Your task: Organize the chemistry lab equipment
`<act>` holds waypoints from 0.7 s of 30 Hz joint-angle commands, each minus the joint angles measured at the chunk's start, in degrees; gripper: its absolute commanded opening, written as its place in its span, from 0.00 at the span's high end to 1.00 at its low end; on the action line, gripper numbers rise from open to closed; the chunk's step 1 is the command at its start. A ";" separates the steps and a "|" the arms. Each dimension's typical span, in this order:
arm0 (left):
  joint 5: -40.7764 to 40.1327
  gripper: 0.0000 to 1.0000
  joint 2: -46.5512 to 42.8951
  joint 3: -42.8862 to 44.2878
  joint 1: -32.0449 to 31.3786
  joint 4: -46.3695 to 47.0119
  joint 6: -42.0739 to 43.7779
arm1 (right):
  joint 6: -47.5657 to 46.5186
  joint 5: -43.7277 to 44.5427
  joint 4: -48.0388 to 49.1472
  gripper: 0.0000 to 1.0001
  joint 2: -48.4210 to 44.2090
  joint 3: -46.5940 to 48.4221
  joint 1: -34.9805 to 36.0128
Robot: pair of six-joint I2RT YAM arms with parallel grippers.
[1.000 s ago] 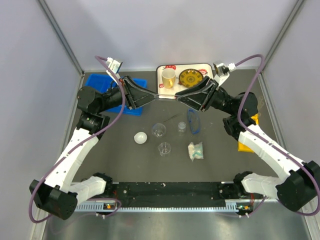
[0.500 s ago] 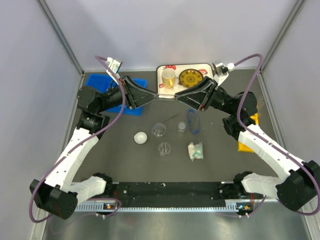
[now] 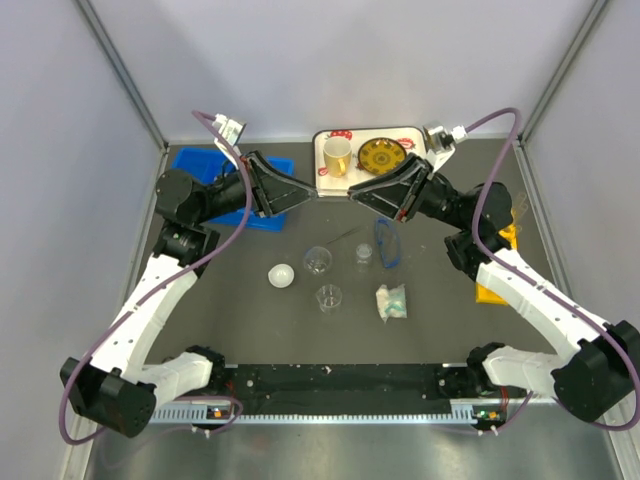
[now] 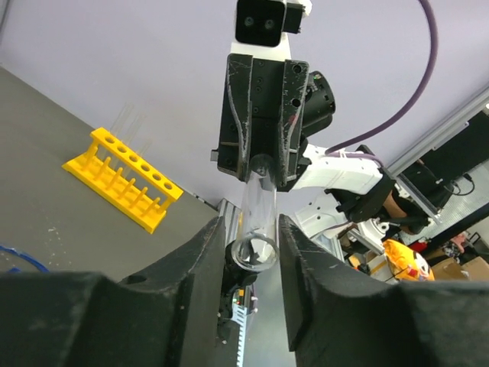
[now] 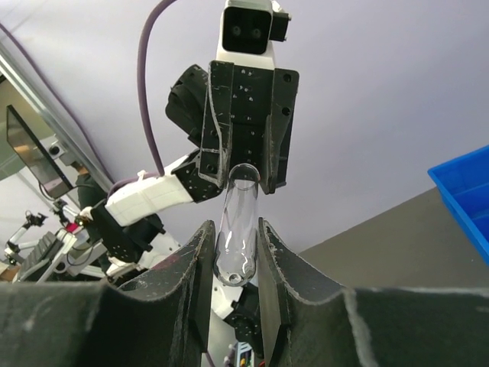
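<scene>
A clear tube (image 4: pixel 258 222) (image 5: pixel 239 229) hangs in the air between my two grippers, above the back of the table. My right gripper (image 5: pixel 233 229) (image 3: pixel 352 193) is shut on its rounded end. My left gripper (image 4: pixel 250 225) (image 3: pixel 310 193) stands round its open end, with a narrow gap on one side. On the table lie three small beakers (image 3: pixel 318 260) (image 3: pixel 363 254) (image 3: pixel 328 296), the blue-rimmed goggles (image 3: pixel 386 243), a white dome (image 3: pixel 281 275) and a white-and-teal packet (image 3: pixel 391 301).
A white tray (image 3: pixel 420 135) at the back holds a yellow mug (image 3: pixel 337 155) and a yellow patterned plate (image 3: pixel 381 154). A blue bin (image 3: pixel 195 165) sits at the back left. A yellow tube rack (image 4: pixel 122 180) (image 3: pixel 497 290) stands at the right.
My right jaws have closed in on the tube's rounded end. My left jaws have eased slightly apart. Both arms have hardly moved.
</scene>
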 commanded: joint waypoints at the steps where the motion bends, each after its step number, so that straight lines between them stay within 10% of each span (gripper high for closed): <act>1: 0.89 0.58 1.09 2.58 0.24 -2.64 3.06 | -2.01 -0.44 -0.38 0.86 -0.45 3.05 1.25; 9: 1.77 0.32 0.91 3.55 0.24 -7.39 6.48 | -6.75 0.53 -8.02 0.86 -1.94 4.01 1.16; 21: -16.75 0.30 -6.28 9.44 0.24 -40.43 29.86 | -27.05 7.91 -42.99 0.87 -9.32 11.65 -5.84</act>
